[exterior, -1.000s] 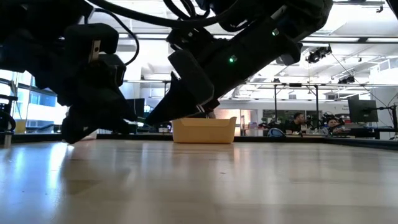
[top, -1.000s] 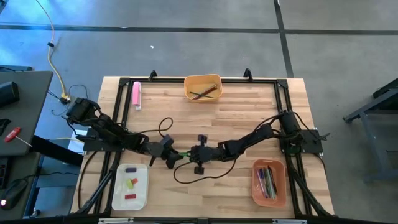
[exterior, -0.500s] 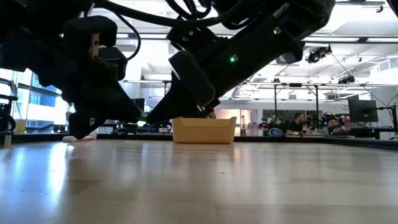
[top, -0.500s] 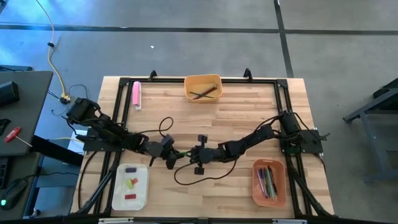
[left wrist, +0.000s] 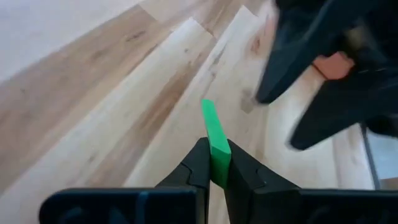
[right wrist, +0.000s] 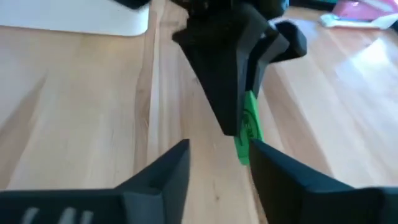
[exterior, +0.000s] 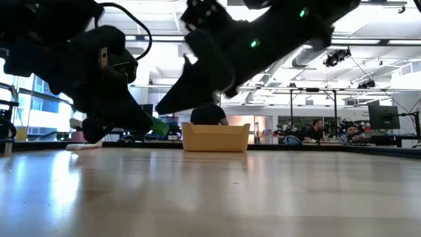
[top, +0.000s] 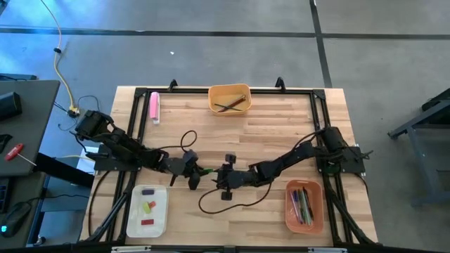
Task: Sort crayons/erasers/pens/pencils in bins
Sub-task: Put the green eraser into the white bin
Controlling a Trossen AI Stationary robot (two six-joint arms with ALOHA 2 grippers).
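Observation:
A short green crayon is held above the table's middle, with my left gripper shut on it. In the high view this gripper reaches in from the table's left. My right gripper stands open just to the right of the crayon's free end and does not touch it; it also shows in the high view. In the low view the crayon hangs clear of the tabletop. My left gripper pinches the crayon's near end between its two fingertips. The fingers come from the table's left, slanting downward, and lie along the crayon. Most of the crayon sticks out past the fingertips toward my right gripper, lifted clear of the table.
A white shallow bin with short coloured pieces lies at the near left. A yellow-orange bin with dark pencils stands at the far middle, and a salmon bin with pens at the near right. A pink bar lies at the far left. Cables loop over the table's middle.
My right gripper has opened, let go of the green crayon and risen slightly. My left gripper has stayed in place, rolled somewhat and taken hold of the crayon, which stays clear of the table.

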